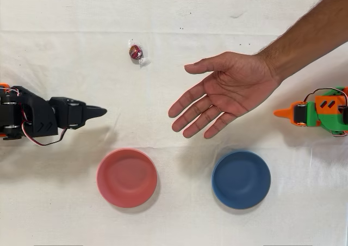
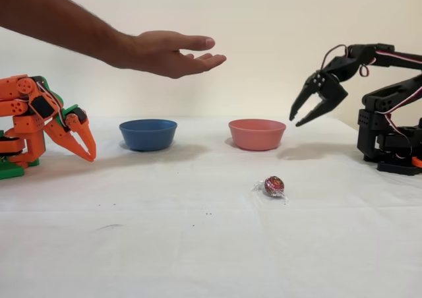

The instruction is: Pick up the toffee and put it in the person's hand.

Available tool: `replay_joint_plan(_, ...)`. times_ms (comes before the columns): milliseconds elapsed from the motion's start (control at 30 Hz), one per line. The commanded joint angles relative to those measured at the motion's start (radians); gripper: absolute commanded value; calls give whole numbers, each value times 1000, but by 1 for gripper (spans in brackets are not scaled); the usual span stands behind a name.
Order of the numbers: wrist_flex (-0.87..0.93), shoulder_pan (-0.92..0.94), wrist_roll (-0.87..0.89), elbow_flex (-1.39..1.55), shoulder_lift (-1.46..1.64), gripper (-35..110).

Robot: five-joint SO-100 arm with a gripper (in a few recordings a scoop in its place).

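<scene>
The toffee [image 1: 136, 52] [image 2: 273, 186] is a small maroon candy in a clear twisted wrapper, lying alone on the white cloth. My black gripper [image 1: 103, 111] [image 2: 295, 121] hangs above the table at the left of the overhead view, well short of the toffee and off to one side of it. Its jaws are slightly open and hold nothing. The person's hand [image 1: 228, 91] [image 2: 168, 54] is held palm up in the air with fingers spread, reaching in from the upper right of the overhead view. Nothing lies in the palm.
A red bowl [image 1: 126, 177] [image 2: 256, 133] and a blue bowl [image 1: 241, 179] [image 2: 148, 134] stand side by side on the cloth, both holding nothing. The idle orange arm [image 1: 318, 111] [image 2: 39, 123] rests at the far side, under the person's forearm.
</scene>
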Motion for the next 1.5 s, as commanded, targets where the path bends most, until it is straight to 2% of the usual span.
replay_joint_plan(0,9,-44,11,-187,-140,10)
replay_joint_plan(233,-29,-94,-6,-374,-376,13)
replay_joint_plan(633,41,-176,3,-663,-712,16)
replay_joint_plan(1467,-51,-351,84,-799,-1019,20)
